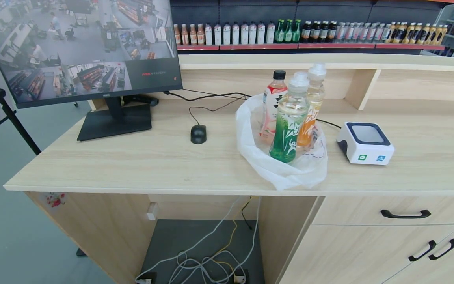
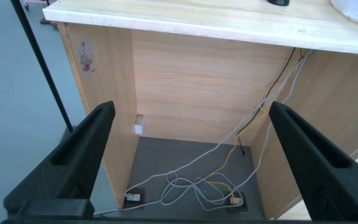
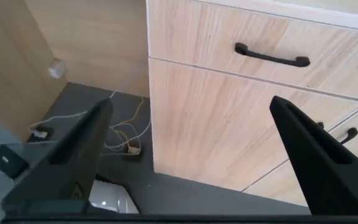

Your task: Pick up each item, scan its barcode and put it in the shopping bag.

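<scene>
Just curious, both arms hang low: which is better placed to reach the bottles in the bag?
Probably right: the right end effector, open, faces the drawers, nearer the bag and bottles; the left end effector faces the cable recess.

3 bottles in shopping bag on counter; scanner just R; mouse L; monitor behind mouse

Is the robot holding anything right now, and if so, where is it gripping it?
Nothing. The left gripper and right gripper are open and empty; the bottles stand in the bag.
</scene>
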